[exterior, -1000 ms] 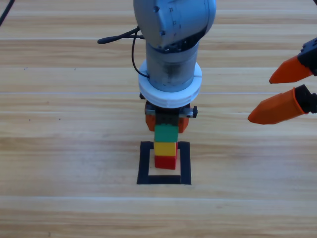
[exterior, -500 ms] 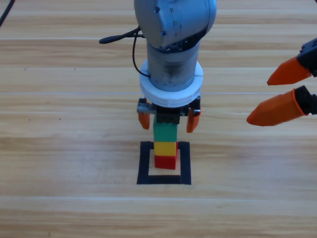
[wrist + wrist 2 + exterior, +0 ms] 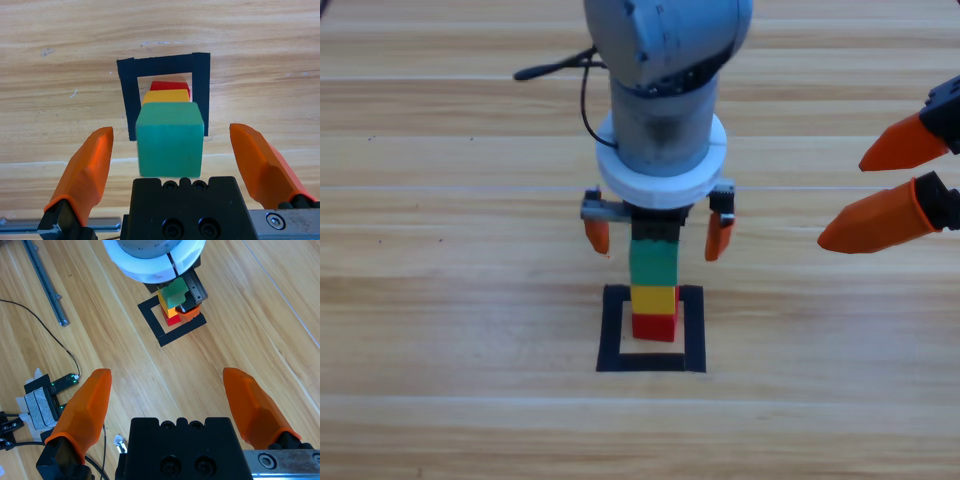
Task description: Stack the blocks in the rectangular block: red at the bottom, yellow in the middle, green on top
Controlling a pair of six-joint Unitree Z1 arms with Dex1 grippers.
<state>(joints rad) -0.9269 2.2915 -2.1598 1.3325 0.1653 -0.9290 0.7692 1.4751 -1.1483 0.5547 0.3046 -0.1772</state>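
You were at the release step, with the stack looking complete. Inside the black tape square [image 3: 652, 329] on the wooden table [image 3: 440, 300] stood a tower of three cubes: the red cube [image 3: 654, 327] at the bottom on the bare wood, the yellow cube [image 3: 653, 300] on it, and the green cube [image 3: 654, 263] on top. Your left gripper [image 3: 656, 235] hung directly over the tower, its orange jaws spread wide on either side of the green cube and touching nothing. Your right gripper [image 3: 880, 190] waited well off to the right of the tape square, jaws also spread and empty. The next move, as I judge it, called for lifting the left gripper straight up from the tower, without brushing the green cube.
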